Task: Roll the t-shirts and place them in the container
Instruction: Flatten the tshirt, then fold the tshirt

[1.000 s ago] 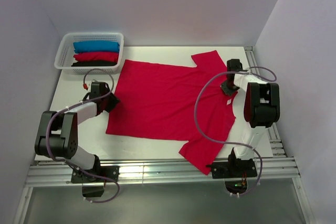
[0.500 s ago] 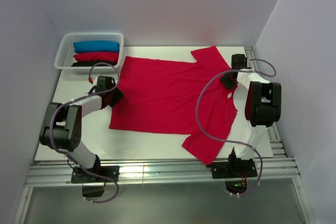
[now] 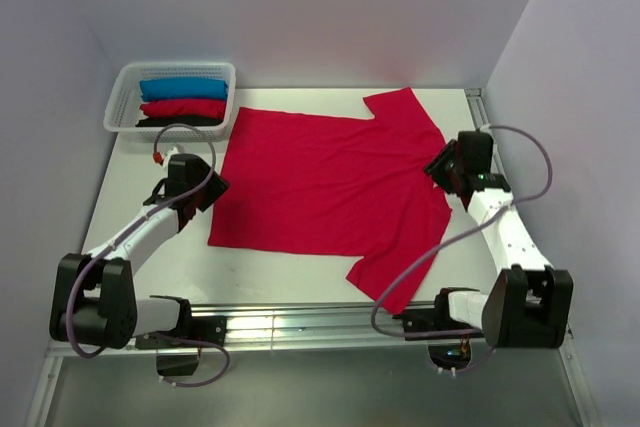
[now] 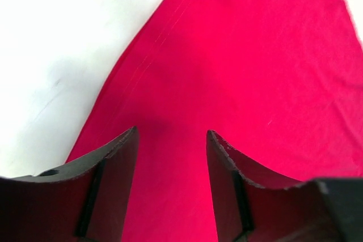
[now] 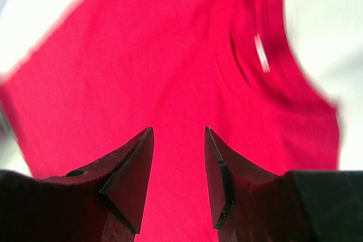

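Note:
A crimson-red t-shirt (image 3: 325,182) lies spread flat on the white table (image 3: 150,247), neck to the right and hem to the left. My left gripper (image 3: 216,187) hangs open over the hem edge. In the left wrist view the left gripper (image 4: 172,134) has only red cloth (image 4: 244,72) below it, nothing between its fingers. My right gripper (image 3: 434,164) is open by the neck. In the right wrist view the right gripper (image 5: 178,131) is above the shirt (image 5: 142,55), and the white neck label (image 5: 261,52) shows ahead to the right.
A white basket (image 3: 118,99) at the back left holds rolled blue (image 3: 183,88), red (image 3: 183,107) and black (image 3: 175,121) t-shirts. Metal rails run along the near edge (image 3: 300,322) and the right edge (image 3: 478,107). Walls close in on three sides.
My right gripper has opened and let go of the shirt's neck, and its arm has swung down toward the near right. The shirt has shifted and flattened. The left gripper has opened wider.

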Action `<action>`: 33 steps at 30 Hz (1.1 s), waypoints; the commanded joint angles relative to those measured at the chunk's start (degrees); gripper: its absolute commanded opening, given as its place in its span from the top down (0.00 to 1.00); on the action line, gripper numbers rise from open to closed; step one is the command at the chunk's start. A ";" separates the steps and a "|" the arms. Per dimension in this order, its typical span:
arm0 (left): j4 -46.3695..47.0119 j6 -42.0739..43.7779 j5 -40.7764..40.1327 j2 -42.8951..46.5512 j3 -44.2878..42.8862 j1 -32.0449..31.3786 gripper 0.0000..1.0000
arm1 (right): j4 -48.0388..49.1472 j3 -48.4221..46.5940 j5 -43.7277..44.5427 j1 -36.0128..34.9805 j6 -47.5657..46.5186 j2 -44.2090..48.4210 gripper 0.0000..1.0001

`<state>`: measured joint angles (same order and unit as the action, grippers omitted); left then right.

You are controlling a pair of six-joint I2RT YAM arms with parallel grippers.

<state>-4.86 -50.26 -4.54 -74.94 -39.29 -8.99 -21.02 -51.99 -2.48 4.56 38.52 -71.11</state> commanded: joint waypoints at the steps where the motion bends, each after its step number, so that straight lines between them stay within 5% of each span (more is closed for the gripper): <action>1: -4.01 -0.36 0.84 3.91 2.81 -0.23 0.44 | -4.03 6.18 -2.43 -3.14 -2.31 6.58 0.52; 17: -16.23 -1.33 0.22 12.97 5.45 -0.23 0.44 | -28.18 19.55 1.78 -32.76 13.76 32.86 0.52; 24: -16.58 -1.51 1.37 12.54 6.59 -0.15 0.44 | -35.66 21.76 1.95 -44.45 18.60 35.95 0.50; 26: -16.32 -1.60 1.81 11.84 6.86 -0.06 0.44 | -38.56 20.88 2.39 -47.88 20.27 36.39 0.46; 27: -16.23 -1.60 1.98 11.66 6.94 -0.06 0.44 | -39.10 20.70 2.39 -48.67 20.36 36.39 0.36; 33: -15.00 -1.86 2.78 11.04 7.56 -0.06 0.45 | -41.04 22.89 4.06 -56.05 24.58 33.06 0.36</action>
<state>-21.19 -51.81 -2.66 -63.86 -32.05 -8.99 -59.66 -30.20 -0.58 -48.40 59.40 -36.64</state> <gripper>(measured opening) 0.553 0.642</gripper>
